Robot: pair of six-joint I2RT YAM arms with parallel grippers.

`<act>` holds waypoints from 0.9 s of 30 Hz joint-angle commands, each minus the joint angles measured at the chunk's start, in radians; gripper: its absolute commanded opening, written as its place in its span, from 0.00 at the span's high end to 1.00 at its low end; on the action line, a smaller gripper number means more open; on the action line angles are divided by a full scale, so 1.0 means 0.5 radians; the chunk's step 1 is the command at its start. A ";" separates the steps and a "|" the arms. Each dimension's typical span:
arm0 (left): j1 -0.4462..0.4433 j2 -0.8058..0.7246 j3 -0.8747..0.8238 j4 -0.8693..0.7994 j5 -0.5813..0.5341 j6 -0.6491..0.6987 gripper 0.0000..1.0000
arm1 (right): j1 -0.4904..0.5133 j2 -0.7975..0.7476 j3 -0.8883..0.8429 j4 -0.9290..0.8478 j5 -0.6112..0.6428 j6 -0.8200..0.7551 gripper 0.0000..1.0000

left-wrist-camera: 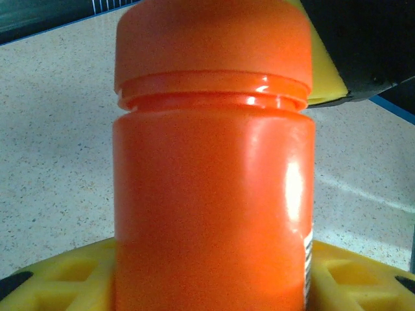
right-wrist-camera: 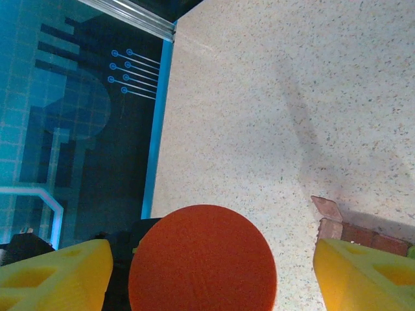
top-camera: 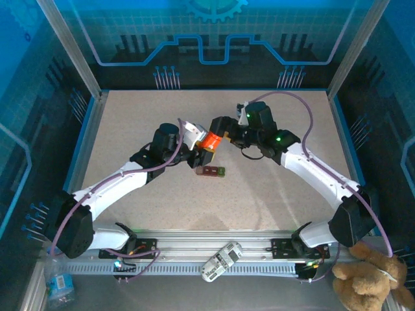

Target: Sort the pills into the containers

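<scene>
An orange pill bottle [top-camera: 209, 142] hangs tilted above the table's middle, with my left gripper [top-camera: 201, 149] shut on its body. In the left wrist view the bottle [left-wrist-camera: 214, 168] stands capped between the yellow fingers [left-wrist-camera: 58, 275]. My right gripper [top-camera: 221, 134] is open, and its yellow fingers [right-wrist-camera: 55, 272] straddle the round orange cap [right-wrist-camera: 202, 259] with a gap on each side. The containers [top-camera: 212, 171], a dark red strip with a green end, lie on the table just below the bottle; their red end [right-wrist-camera: 337, 223] shows by the right finger. The pills are hidden.
A white device [top-camera: 220, 260] rests on the front rail between the arm bases. A stuffed bear [top-camera: 369, 278] sits at the front right corner. Blue walls [top-camera: 91, 123] border the speckled table [top-camera: 279, 188], which has free room on both sides of the containers.
</scene>
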 commanded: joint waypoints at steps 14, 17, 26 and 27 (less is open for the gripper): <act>-0.016 0.000 0.067 0.104 0.043 -0.067 1.00 | -0.088 -0.055 -0.220 0.553 -0.291 -0.352 0.59; -0.003 -0.018 0.059 0.138 0.138 -0.128 1.00 | -0.237 -0.105 -0.441 1.048 -0.676 -0.548 0.57; 0.121 -0.066 -0.024 0.435 0.405 -0.424 1.00 | -0.429 -0.104 -0.646 1.753 -1.046 -0.310 0.59; 0.121 -0.063 -0.016 0.429 0.408 -0.423 1.00 | -0.428 -0.103 -0.644 1.745 -1.040 -0.312 0.59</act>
